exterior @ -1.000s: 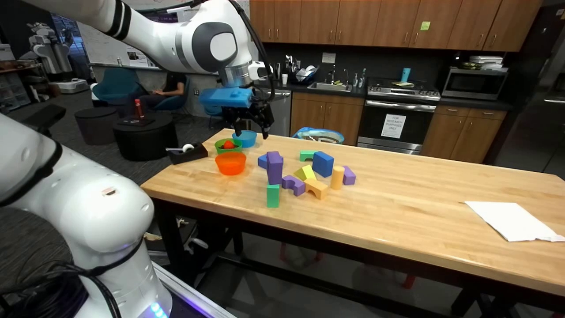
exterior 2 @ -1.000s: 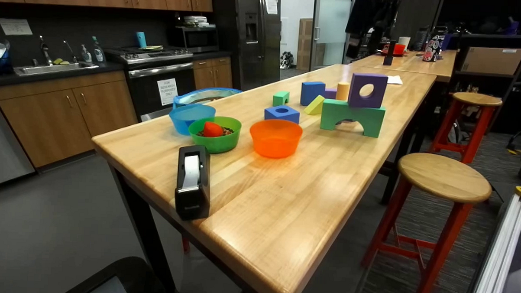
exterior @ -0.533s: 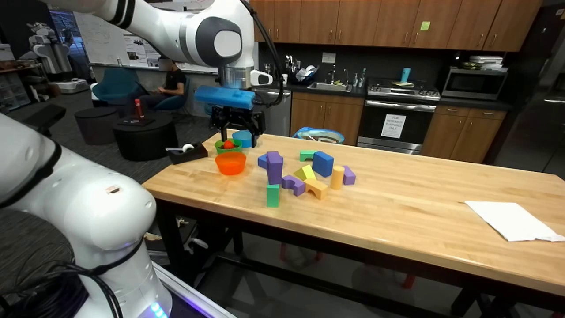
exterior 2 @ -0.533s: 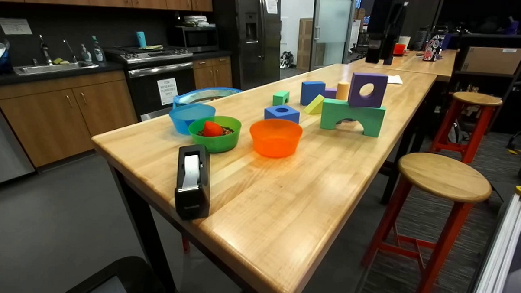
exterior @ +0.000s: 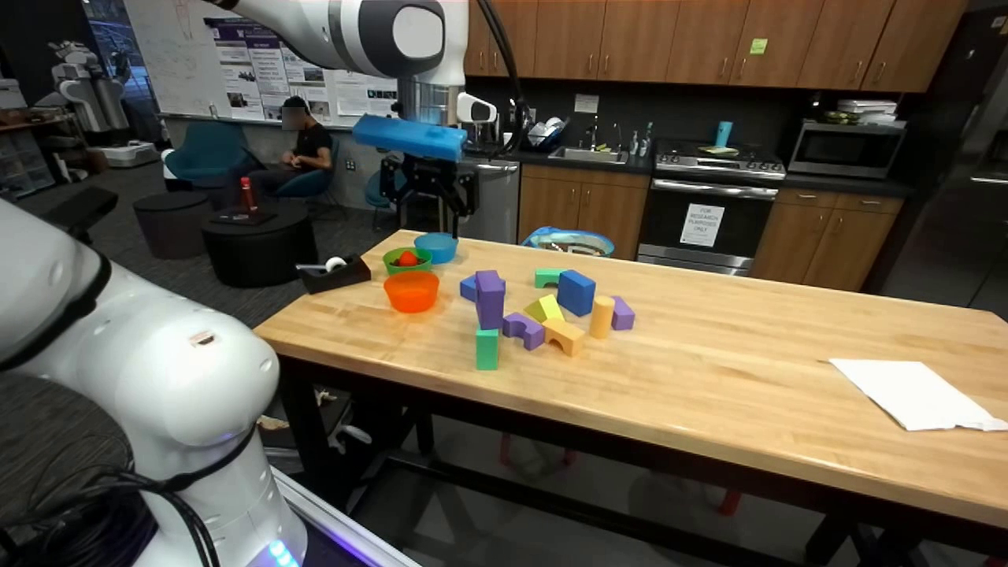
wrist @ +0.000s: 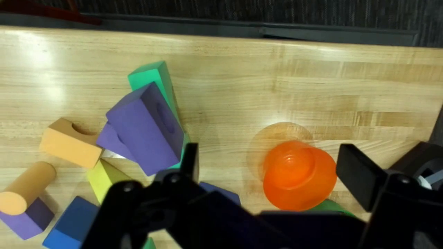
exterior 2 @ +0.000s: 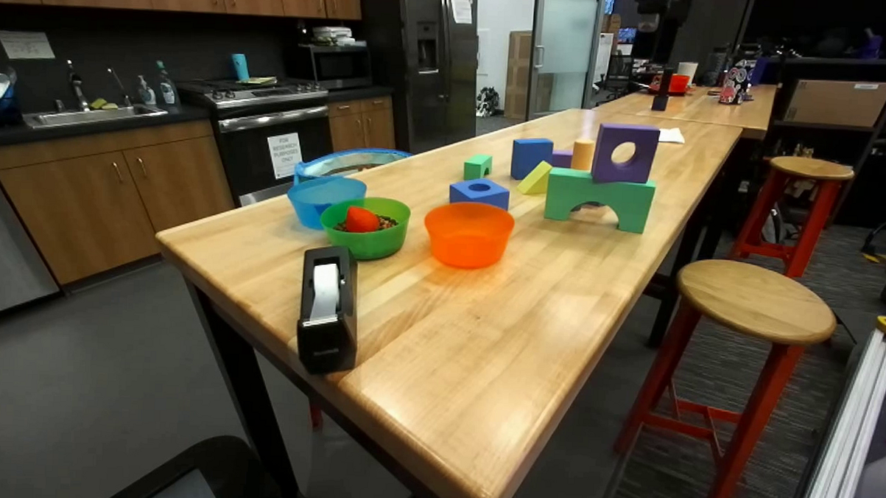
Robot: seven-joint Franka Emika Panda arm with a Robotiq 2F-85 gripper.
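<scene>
Indoors, wooden table [exterior: 748,339] near stove [exterior: 744,220].

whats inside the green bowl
The green bowl holds a rounded red-orange object and small brown bits. Whatever lies beneath the object is covered, so that cannot be seen.

Kitchen-equipped research lab around me: oven [exterior: 664,222] bearing "For Research Purposes Only" sign [exterior: 702,224], sink [exterior: 589,155] and microwave [exterior: 846,157] below wooden cabinets [exterior: 701,39]; posters [exterior: 269,72] on whiteboard [exterior: 161,75], robot arm [exterior: 177,370] beside long table [exterior: 709,346].
</scene>
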